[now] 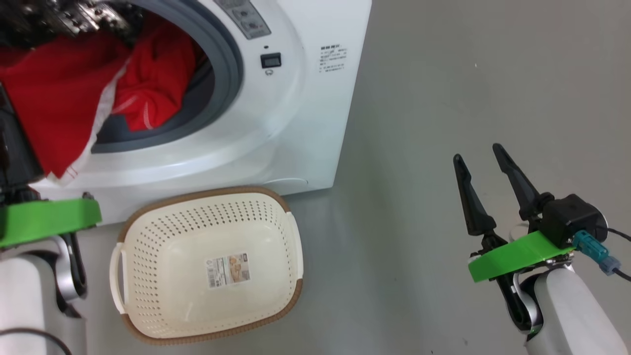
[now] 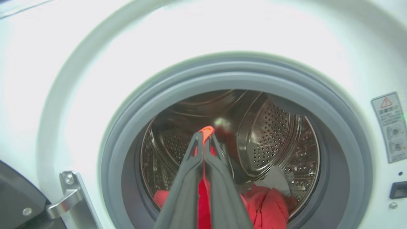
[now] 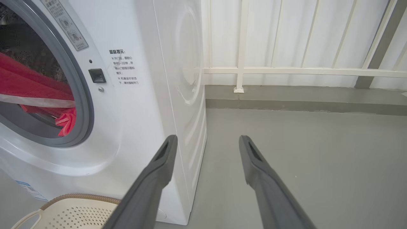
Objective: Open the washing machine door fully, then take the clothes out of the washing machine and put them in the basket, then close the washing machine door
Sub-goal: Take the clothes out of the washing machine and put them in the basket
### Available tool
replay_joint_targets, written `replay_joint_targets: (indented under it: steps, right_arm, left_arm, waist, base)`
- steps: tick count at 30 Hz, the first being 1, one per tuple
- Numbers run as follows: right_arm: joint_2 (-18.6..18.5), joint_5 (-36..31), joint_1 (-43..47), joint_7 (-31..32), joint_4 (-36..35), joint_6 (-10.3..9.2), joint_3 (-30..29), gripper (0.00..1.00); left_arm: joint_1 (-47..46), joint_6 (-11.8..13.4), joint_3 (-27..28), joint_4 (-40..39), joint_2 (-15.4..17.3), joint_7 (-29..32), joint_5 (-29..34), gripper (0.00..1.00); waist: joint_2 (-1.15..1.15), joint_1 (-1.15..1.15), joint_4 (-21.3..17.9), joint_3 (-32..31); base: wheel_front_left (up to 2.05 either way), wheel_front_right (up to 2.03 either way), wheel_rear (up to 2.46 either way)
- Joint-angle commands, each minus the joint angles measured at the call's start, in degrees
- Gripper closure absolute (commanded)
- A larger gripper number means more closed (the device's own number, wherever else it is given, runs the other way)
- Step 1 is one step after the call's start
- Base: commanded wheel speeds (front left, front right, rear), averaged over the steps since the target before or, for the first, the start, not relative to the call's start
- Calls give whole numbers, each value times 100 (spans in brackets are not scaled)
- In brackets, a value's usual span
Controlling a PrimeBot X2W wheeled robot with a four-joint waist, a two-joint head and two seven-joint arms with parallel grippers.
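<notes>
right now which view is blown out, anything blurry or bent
Left wrist view: the face of the big white front-loading washing machine glares blank white, its perforated steel drum is dim, the left tool shut on bright red cloth looks soft. Right wrist view: even light, white metal railing bars fan out. Head view: sharp, even light on the cream perforated plastic basket.

The small cream-white perforated plastic basket sits on the grey floor just before the big white front-loading washing machine. Bright red fabric clothes lie in its steel drum, one hanging out at the left.
</notes>
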Motion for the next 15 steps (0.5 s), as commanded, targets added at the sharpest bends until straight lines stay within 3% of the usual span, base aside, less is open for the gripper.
replay_joint_targets:
  steps: [1, 15]
  right_arm:
    - [-21, 24, 60, -37, -107, 39, 82, 0]
    - [11, 79, 315, -37, 7, 39, 123, 0]
  left_arm:
    - [103, 63, 132, -260, 182, -29, 84, 100]
    - [723, 167, -210, -1602, 244, -29, 539, 100]
  waist:
    - [0, 0, 51, -133]
    - [0, 0, 81, -647]
  base:
    - [0, 0, 0]
    - [0, 0, 0]
